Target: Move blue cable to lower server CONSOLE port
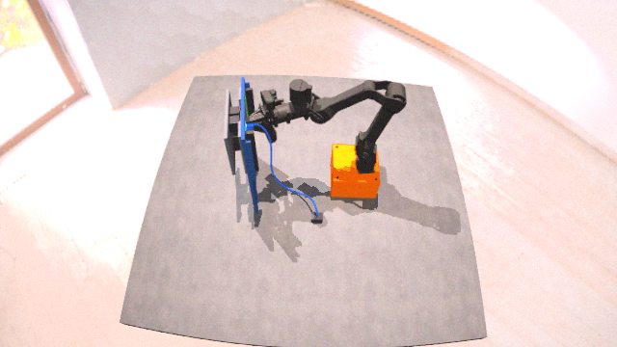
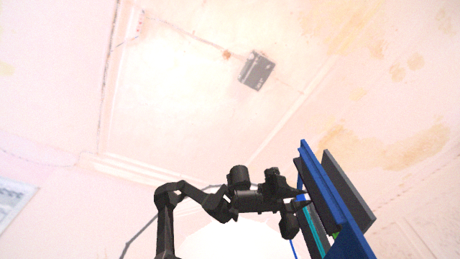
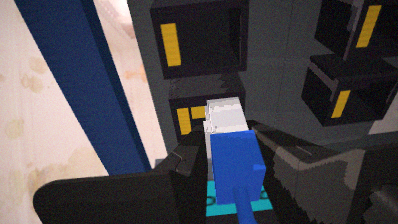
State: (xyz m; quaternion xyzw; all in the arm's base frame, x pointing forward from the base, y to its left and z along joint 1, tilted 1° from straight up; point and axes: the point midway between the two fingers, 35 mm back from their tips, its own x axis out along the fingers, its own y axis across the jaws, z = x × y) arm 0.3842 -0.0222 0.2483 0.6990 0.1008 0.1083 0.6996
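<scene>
And here's the top view, perched high, looking down over the whole grey table (image 1: pixel 337 270), arm (image 1: pixel 347 95) (image 2: pixel 166 226) and all. Exterior sits low, tilted steeply up at the ceiling (image 2: pixel 180 93), with the arm and blue frame (image 1: pixel 249 159) (image 2: pixel 323 176) (image 3: pixel 95 105) at the bottom; top shares both. Now wrist, right in close, looking past the fingers at the ports (image 3: pixel 200 42), the blue frame slanting along one side.
</scene>
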